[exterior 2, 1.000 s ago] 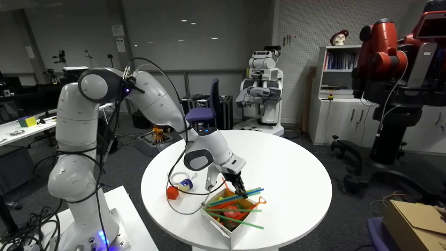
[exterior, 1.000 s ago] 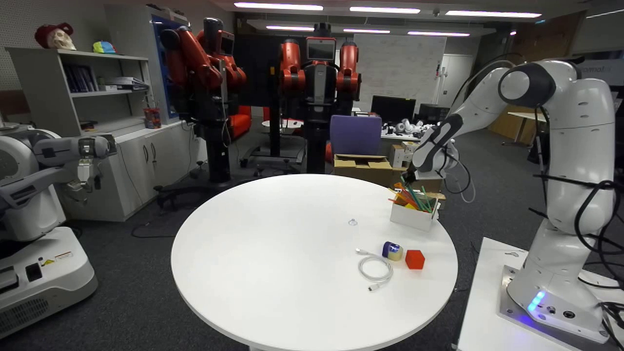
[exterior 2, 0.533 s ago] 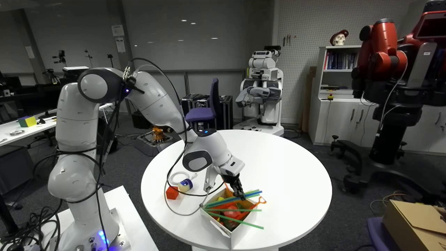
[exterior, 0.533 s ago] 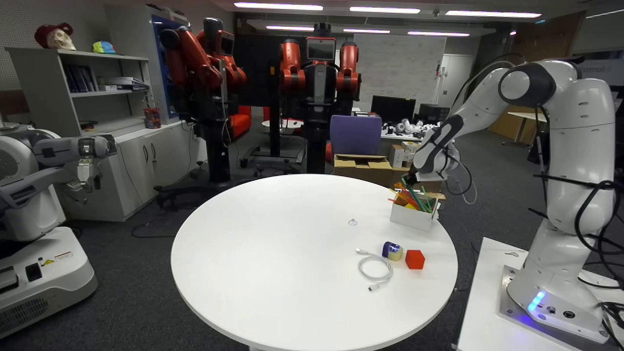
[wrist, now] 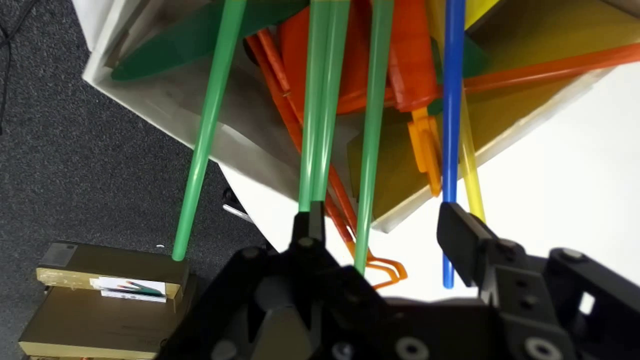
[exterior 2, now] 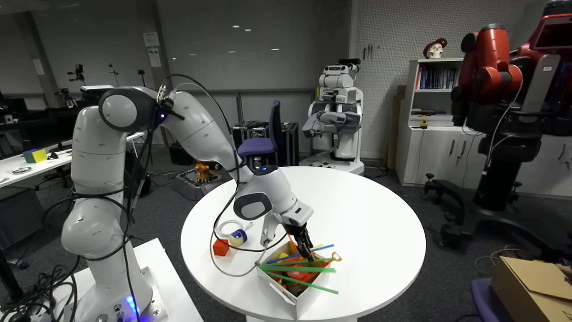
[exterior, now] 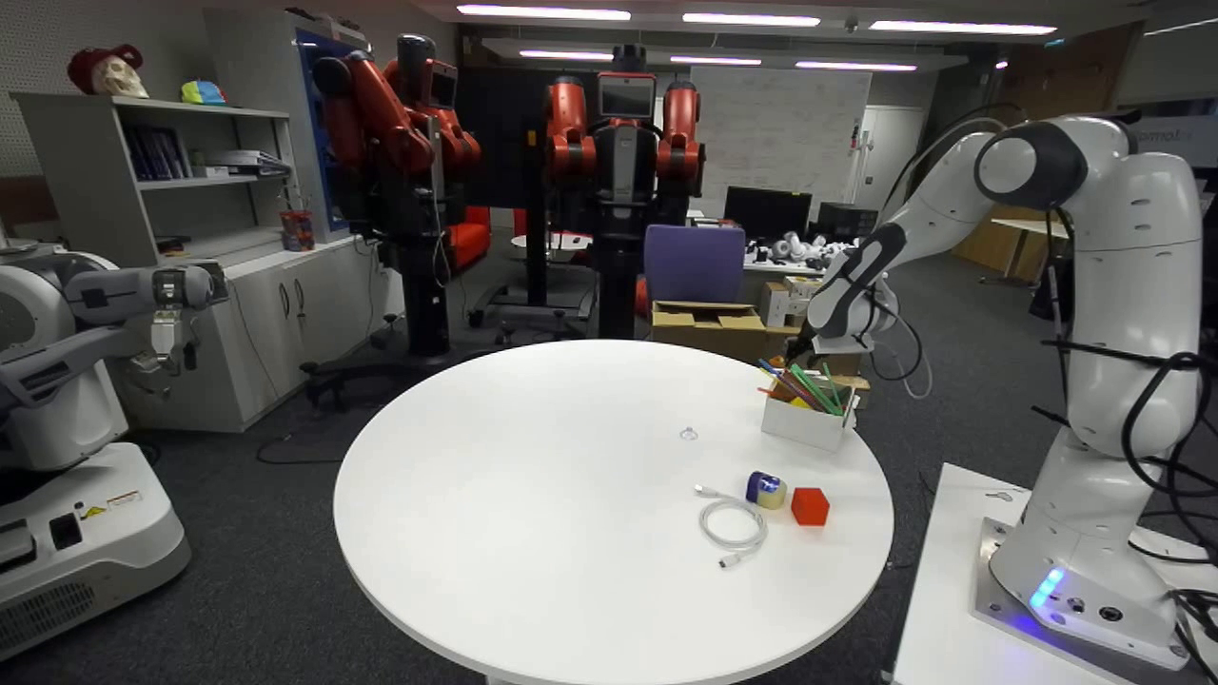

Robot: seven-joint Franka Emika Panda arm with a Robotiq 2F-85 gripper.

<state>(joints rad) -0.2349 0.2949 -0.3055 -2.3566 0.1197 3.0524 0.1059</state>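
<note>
- In the wrist view, the gripper [wrist: 381,215] has its fingers spread well apart near the rim of the white box [exterior: 802,424], clamped on nothing.
- Between them, a green straw [wrist: 372,130] lies lengthwise, from inside the box out past its rim, free end toward the gripper.
- A blue straw [wrist: 452,125] runs nearly parallel beside one finger; contact is unclear.
- Two more green straws [wrist: 328,110] point toward the opposite fingertip.

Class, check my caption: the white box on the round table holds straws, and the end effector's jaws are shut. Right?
No: the wrist view shows the end effector open. The white box on the round table does hold straws.
</note>
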